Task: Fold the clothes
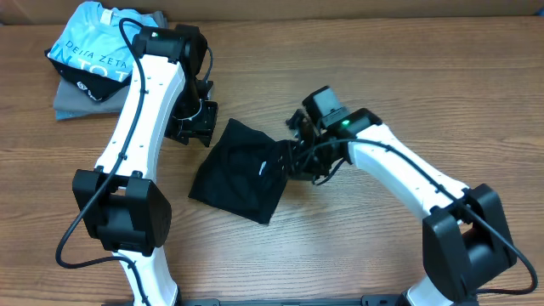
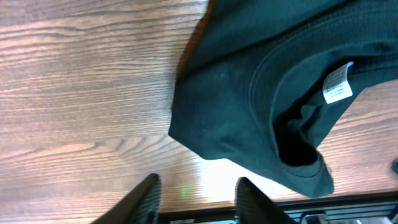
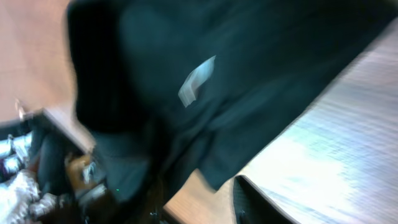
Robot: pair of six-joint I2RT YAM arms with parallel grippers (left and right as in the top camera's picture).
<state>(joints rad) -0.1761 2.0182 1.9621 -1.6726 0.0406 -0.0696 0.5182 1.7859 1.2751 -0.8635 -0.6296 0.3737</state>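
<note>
The black T-shirt (image 1: 238, 170) lies rumpled on the tabletop (image 1: 357, 255), the left gripper (image 2: 198, 185) beside it with jaws spread and empty, the right gripper (image 1: 293, 160) at its opposite edge, jaws too blurred to judge.

Left pincer (image 2: 196, 194) stands parted; right pincer (image 1: 292, 161) blurred, state unclear.

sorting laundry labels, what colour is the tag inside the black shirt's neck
White. The tag shows best in the left wrist view.

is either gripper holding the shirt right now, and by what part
Left gripper holds nothing, open beside the black T-shirt. Right gripper is at its edge; whether it grips cannot be told.
</note>
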